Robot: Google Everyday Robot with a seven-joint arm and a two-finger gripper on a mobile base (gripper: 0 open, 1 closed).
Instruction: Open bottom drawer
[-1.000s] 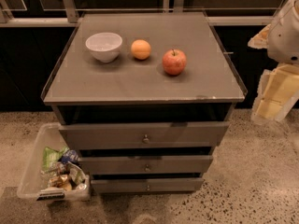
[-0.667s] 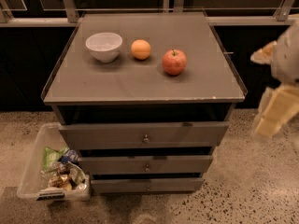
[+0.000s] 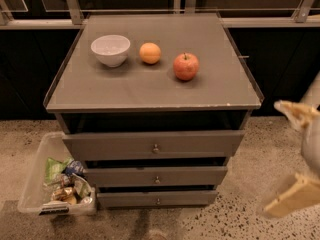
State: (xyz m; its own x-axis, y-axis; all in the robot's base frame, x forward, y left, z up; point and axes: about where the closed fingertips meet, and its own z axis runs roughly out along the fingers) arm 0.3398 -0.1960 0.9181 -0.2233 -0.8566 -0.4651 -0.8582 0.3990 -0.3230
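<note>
Three grey drawer fronts are stacked down the face of the cabinet (image 3: pixel 150 91), and the bottom drawer (image 3: pixel 125 199) is the lowest and slimmest, just above the floor; one small round knob (image 3: pixel 158 201) sits at its centre, plainly there to be pinched and pulled; as far as I can judge the drawer is shut, so the task is not yet begun.

The gripper (image 3: pixel 272 159) hangs in the air to the right of the cabinet, well apart from it and higher than the drawers; its two pale fingers are spread wide and grasp nothing; I take it the jaws are parted in readiness for the knob, which it would have to reach by swinging leftward and lower.

On the cabinet's top I count one white bowl (image 3: pixel 110 49), one orange (image 3: pixel 150 53) and one red apple (image 3: pixel 186 66), set in a loose row toward the back and left, apart from each other and clear of the front edge; a pull on the low drawer should not disturb them unless the cabinet is jolted.

One clear plastic bin (image 3: pixel 34 181) of crumpled packets stands on the floor at the cabinet's left foot, beside the drawers and not in front of them.
</note>
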